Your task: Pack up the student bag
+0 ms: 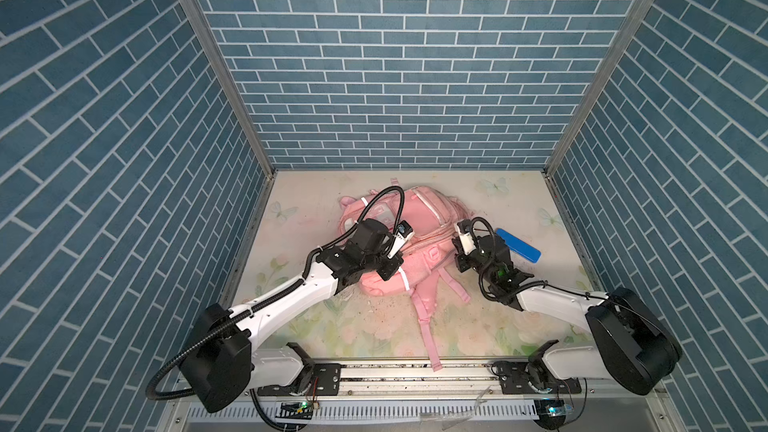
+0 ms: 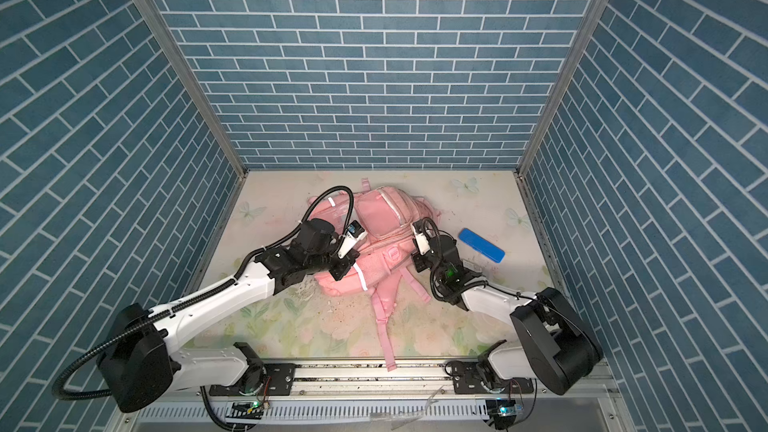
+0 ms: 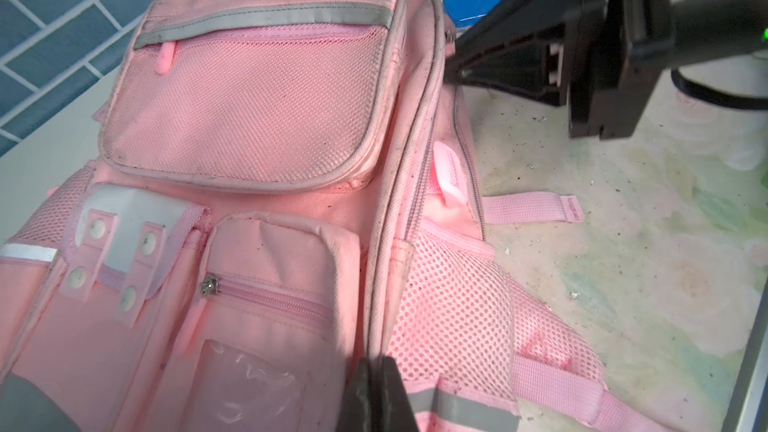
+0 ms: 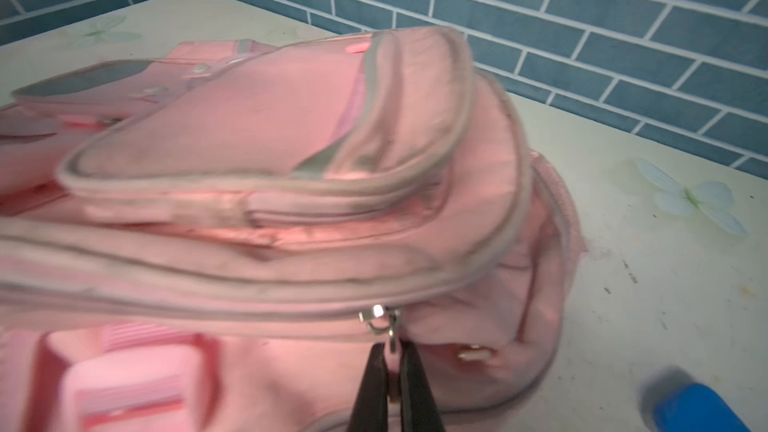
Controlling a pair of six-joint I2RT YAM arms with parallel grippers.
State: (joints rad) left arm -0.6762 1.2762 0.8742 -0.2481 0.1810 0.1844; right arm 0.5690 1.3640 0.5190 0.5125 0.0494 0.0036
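The bag (image 1: pixel 415 214) lay face up mid-table (image 1: pixel 478 326), straps (image 1: pixel 428 326) trailing toward 6 o'clock. The left gripper (image 3: pixel 380 361) was pinched together on its piped edge at 7 o'clock, while the right gripper (image 4: pixel 392 349) was clamped on the zip pull (image 4: pixel 384 322) at 3 o'clock. A blue case (image 1: pixel 518 245) lay further out at 3 o'clock (apart from the bag) with the right wrist standing between them.

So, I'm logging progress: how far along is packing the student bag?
Nothing looks packed: the blue case lies on the table beside the student bag. In hand: the right gripper has its jaws shut on a zipper pull, and the left gripper pinches the bag's seam. Left: unzip, load the case, zip up.
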